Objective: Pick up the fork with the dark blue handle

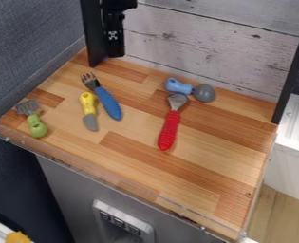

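Camera view: cannot tell claw (115, 51) open from closed, nearest blue fork (108, 102), with yellow knife (88, 104), green spatula (36, 126), red spoon (169, 128) and light-blue spoon (179, 86) likewise ungripped on surface (205, 137).

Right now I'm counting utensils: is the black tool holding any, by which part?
None: all five colourful toy utensils lie on the wooden counter, apart from the tool.

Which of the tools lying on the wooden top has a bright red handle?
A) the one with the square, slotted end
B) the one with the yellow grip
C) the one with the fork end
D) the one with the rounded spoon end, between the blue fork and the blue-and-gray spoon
D: the spoon has a red handle below its small gray bowl.
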